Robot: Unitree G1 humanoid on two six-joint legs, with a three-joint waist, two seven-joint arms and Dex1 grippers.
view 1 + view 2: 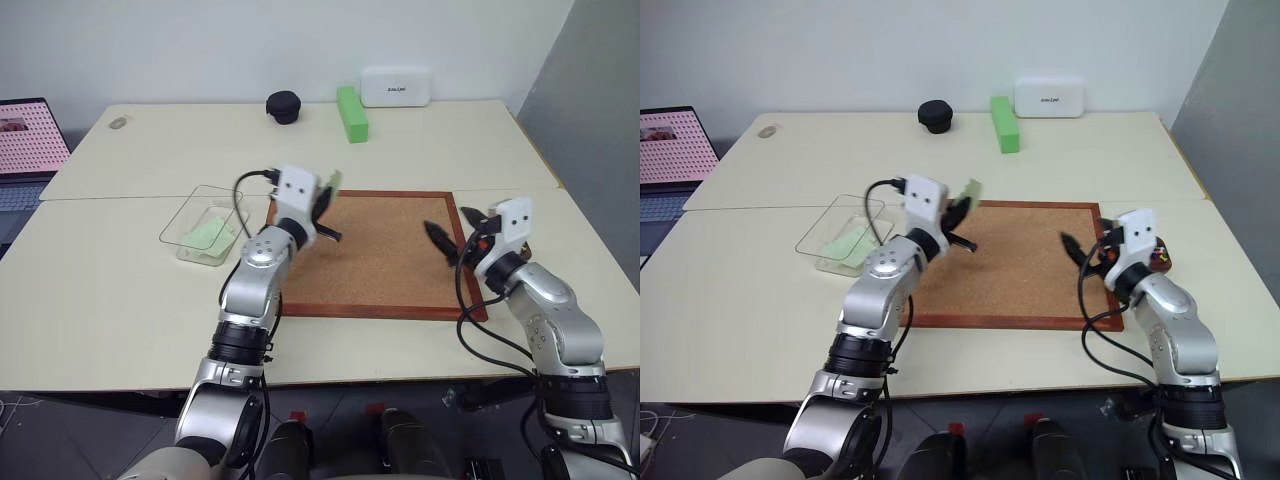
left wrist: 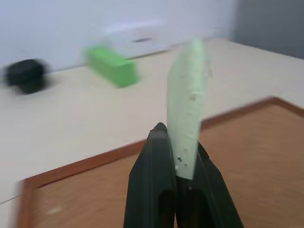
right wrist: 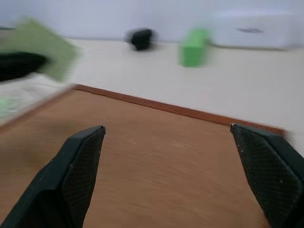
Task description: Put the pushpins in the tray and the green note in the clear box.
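Left wrist view shows the left pincer (image 2: 176, 156) clamped on the green note (image 2: 187, 109), the paper standing upright out of the closed fingertips. Head views place this pincer (image 1: 325, 215) raised above the far-left part of the cork board (image 1: 380, 255), with the note (image 1: 331, 181) clear of the surface. The clear box (image 1: 185, 215) sits on the worktop (image 1: 120, 290) to the left of this pincer, near but apart; a pale green sheet already lies inside it.

Right pincer (image 3: 166, 142) holds nothing, its fingers spread wide above the board's right side. The tray (image 1: 1160, 260) lies just behind and to the right of it, mostly hidden by the wrist; small coloured items appear in it, too small to identify.

Assessment: the note-delivery step is in hand; the pushpin step appears dealt with, though this cannot be confirmed. The next move calls for carrying the note leftward over the box's open top, lowering within its walls, then releasing; thin paper may cling to a finger.
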